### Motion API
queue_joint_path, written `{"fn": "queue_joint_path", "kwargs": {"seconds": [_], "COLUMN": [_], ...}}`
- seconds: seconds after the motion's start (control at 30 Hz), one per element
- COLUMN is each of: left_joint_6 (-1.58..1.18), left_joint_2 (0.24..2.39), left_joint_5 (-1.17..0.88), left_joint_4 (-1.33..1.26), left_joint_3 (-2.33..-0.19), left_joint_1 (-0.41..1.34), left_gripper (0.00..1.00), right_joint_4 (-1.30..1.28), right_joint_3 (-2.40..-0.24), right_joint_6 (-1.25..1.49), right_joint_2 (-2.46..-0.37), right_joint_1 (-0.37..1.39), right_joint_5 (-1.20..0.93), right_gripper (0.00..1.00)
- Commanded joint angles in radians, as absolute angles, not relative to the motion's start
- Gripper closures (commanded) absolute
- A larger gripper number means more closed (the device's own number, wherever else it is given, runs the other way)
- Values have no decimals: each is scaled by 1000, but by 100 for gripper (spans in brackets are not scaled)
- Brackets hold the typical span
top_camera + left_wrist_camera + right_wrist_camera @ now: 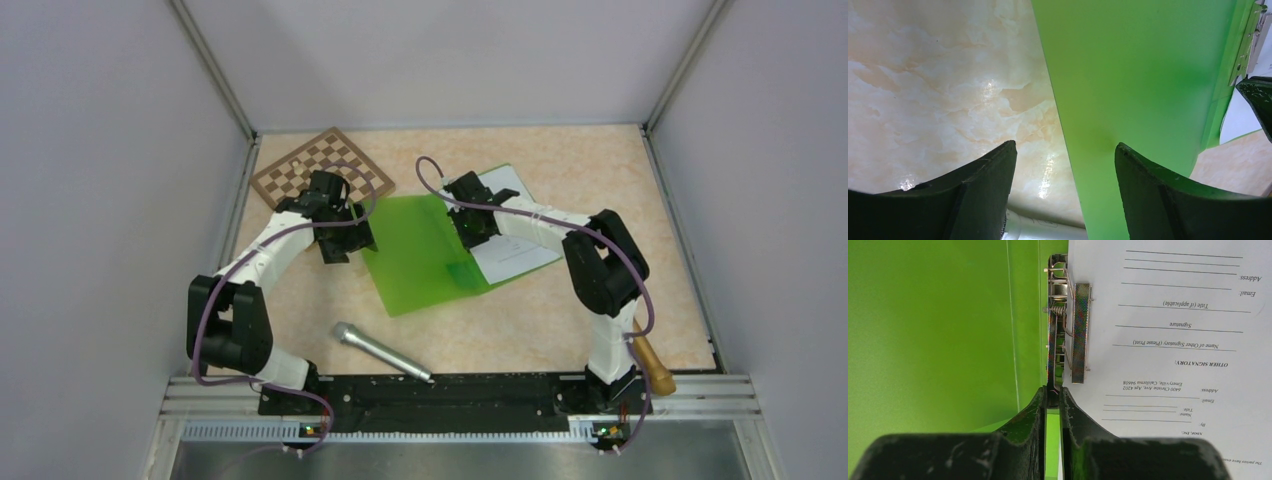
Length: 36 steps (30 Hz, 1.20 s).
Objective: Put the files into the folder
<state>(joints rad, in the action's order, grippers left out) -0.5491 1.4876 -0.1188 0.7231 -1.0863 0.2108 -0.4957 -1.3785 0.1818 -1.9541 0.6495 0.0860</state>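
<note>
With my right fingers (pixel 1024 426) pinching the clip (pixel 1080 330) onto the files (pixel 1178 355) and left fingers (pixel 979 192) hanging wide, I'm likely closing the folder (pixel 923 340) next.

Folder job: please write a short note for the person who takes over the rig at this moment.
Left gripper: open, holding nothing, over the left edge of the open folder.
Right gripper: shut on the end of the metal clip.
Files: on the folder's right half, edge at the clip.
Done: folder opened, files laid inside.
To do: secure the clip, close the cover.
</note>
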Motion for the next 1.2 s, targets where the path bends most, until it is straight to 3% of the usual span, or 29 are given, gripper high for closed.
{"fn": "queue_joint_path", "kwargs": {"seconds": [0.0,0.27,0.53,0.9,0.97,1.07,1.17], "left_joint_6": [-553,-562,-582,-787,-816,-803,-752], "left_joint_2": [1460,1456,1446,1342,1327,1322,1345], "left_joint_5": [-139,-251,-239,-621,-644,-624,-587], "left_joint_4": [685,614,591,171,118,139,228], "left_joint_3": [-1091,-1049,-1025,-851,-835,-850,-894], "left_joint_1": [206,205,195,176,178,178,178], "left_gripper": [23,20,37,45,53,78,86], "right_joint_4": [-633,-626,-609,-588,-588,-587,-587], "right_joint_3": [-1382,-1390,-1377,-1364,-1366,-1367,-1369], "right_joint_6": [144,145,163,187,189,189,185], "right_joint_2": [-1976,-1974,-1968,-1950,-1947,-1947,-1948], "right_joint_1": [637,630,617,584,576,563,563], "right_joint_5": [100,34,13,-61,-78,-128,-136], "right_gripper": [100,100,100,100,100,100,100]}}
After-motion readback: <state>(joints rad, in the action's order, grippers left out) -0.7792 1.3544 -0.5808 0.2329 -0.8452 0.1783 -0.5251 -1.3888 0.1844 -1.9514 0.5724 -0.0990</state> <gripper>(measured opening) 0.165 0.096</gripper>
